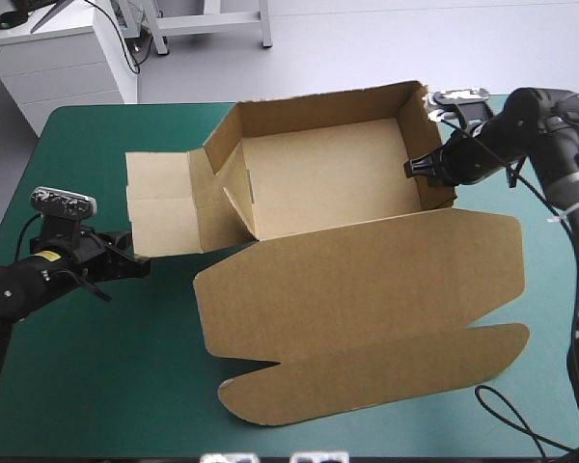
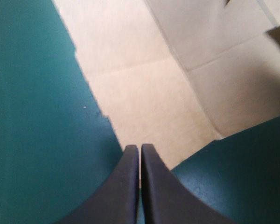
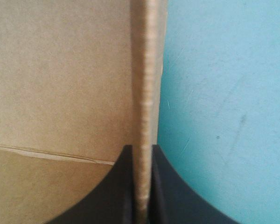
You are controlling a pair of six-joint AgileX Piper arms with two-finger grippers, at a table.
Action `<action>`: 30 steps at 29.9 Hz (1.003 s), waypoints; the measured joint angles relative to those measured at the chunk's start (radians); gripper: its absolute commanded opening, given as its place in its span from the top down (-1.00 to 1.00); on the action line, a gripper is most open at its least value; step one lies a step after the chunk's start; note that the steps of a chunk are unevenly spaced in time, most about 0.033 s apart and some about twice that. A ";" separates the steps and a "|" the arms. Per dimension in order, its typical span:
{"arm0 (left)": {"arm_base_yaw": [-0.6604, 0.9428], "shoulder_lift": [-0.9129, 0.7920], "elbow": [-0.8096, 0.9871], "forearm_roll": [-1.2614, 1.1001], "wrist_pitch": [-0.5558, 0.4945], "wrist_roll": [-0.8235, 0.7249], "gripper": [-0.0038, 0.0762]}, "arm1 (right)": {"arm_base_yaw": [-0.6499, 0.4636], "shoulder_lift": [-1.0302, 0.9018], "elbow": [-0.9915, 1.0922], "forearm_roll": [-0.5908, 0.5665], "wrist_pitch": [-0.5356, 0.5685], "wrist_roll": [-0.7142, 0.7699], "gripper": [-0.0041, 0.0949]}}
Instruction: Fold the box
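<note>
1. In the right wrist view the box (image 3: 60,93) runs off the picture on every side but the right. The wall edge clamped in the right gripper (image 3: 141,149) is blurred.
2. In the left wrist view the box is soft and cut off beyond the left gripper (image 2: 140,148). The board between its tips shows only as a pale sliver.
3. In the high view the box hides the middle of the surface (image 1: 125,386). The left gripper's tips are too small to show their hold.
</note>
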 measured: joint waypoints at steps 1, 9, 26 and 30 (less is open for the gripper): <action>0.000 0.014 0.000 0.000 -0.006 -0.001 0.90 | -0.006 -0.016 0.000 0.004 0.001 -0.004 0.96; 0.094 0.121 0.000 -0.023 -0.055 -0.019 0.90 | -0.054 -0.168 -0.004 -0.013 0.009 -0.031 0.96; 0.202 0.274 0.000 -0.094 -0.073 -0.016 0.90 | -0.065 -0.205 -0.004 0.170 0.009 -0.072 0.96; 0.202 0.333 0.000 -0.146 -0.062 -0.012 0.90 | -0.064 -0.222 -0.004 0.205 0.009 -0.085 0.96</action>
